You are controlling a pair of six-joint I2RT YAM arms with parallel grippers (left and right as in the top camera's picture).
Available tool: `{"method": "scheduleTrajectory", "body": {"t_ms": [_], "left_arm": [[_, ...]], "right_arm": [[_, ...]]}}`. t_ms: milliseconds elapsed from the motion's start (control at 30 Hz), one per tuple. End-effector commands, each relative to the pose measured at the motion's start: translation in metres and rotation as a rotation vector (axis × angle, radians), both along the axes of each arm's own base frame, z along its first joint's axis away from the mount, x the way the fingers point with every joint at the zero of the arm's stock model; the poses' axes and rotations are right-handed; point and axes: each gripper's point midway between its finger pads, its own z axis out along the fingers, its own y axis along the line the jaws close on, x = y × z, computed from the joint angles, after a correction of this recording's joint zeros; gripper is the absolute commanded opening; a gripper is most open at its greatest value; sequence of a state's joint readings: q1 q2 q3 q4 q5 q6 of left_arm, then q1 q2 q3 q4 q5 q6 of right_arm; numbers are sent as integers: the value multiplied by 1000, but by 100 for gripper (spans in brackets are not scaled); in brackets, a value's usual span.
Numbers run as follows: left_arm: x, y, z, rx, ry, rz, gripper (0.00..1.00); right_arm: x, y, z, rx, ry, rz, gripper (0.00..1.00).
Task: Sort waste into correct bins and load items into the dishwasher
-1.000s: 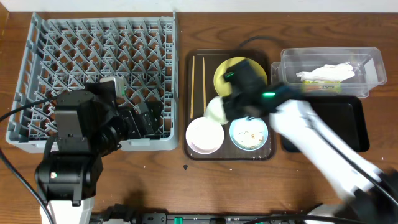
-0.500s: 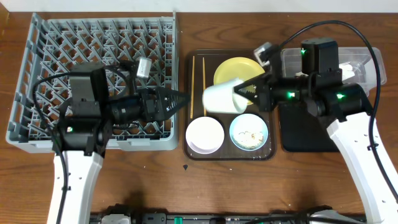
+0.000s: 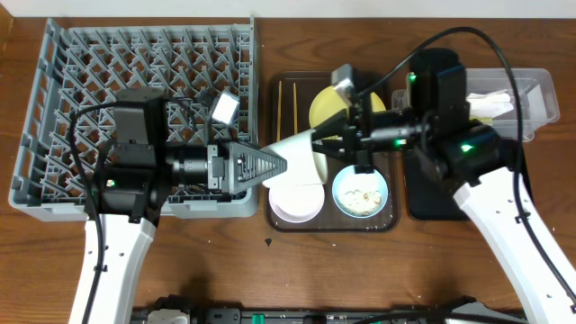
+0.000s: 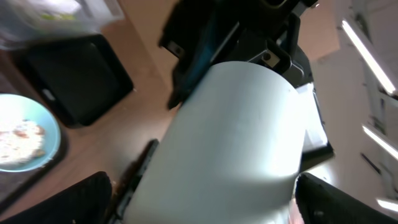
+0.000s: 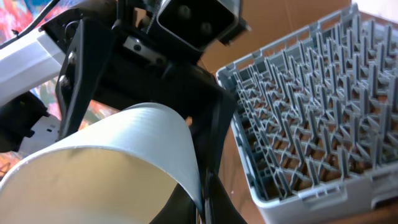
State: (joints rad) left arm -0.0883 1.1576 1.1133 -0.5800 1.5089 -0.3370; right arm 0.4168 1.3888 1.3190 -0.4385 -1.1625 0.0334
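The small white cup [image 3: 300,153] hangs on its side above the brown serving tray [image 3: 378,225]. My right gripper [image 3: 326,144] is shut on its rim, pinching the wall [image 5: 205,193]. My left gripper [image 3: 277,165] is open, with one finger on each side of the cup [image 4: 236,137]. The grey dish rack [image 3: 90,72] lies at the left. The yellow plate [image 3: 326,103], pinkish-white bowl [image 3: 292,200], light blue bowl with rice scraps [image 3: 360,193] and chopsticks [image 3: 280,112] are on the serving tray.
The clear tub [image 3: 535,90] at the far right holds the white napkin [image 3: 490,101] and a wrapper. The black tray [image 3: 421,200] lies in front of it, mostly under my right arm. The rack's near corner shows in the right wrist view [image 5: 311,124].
My right gripper lifted the cup off the serving tray and carried it left. My left gripper reached right from the rack, and its fingers are now on either side of the cup.
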Motion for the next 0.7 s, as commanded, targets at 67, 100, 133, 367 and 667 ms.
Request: {"method": "scheduleTrajectory", "body": {"t_ms": [67, 100, 133, 367, 667], "left_arm": [[-10, -2, 14, -37, -31, -51, 80], [-10, -2, 14, -37, -31, -51, 77], [-10, -2, 14, -37, -31, -51, 73], [-9, -2, 14, -36, -31, -50, 64], [18, 3, -12, 117, -23, 128, 60]], "right_arm": [[12, 14, -8, -65, 39, -121, 1], [15, 14, -10, -75, 41, -142, 1], [16, 13, -10, -79, 40, -152, 1], [21, 12, -12, -87, 32, -176, 8], [36, -8, -24, -134, 82, -258, 72]]}}
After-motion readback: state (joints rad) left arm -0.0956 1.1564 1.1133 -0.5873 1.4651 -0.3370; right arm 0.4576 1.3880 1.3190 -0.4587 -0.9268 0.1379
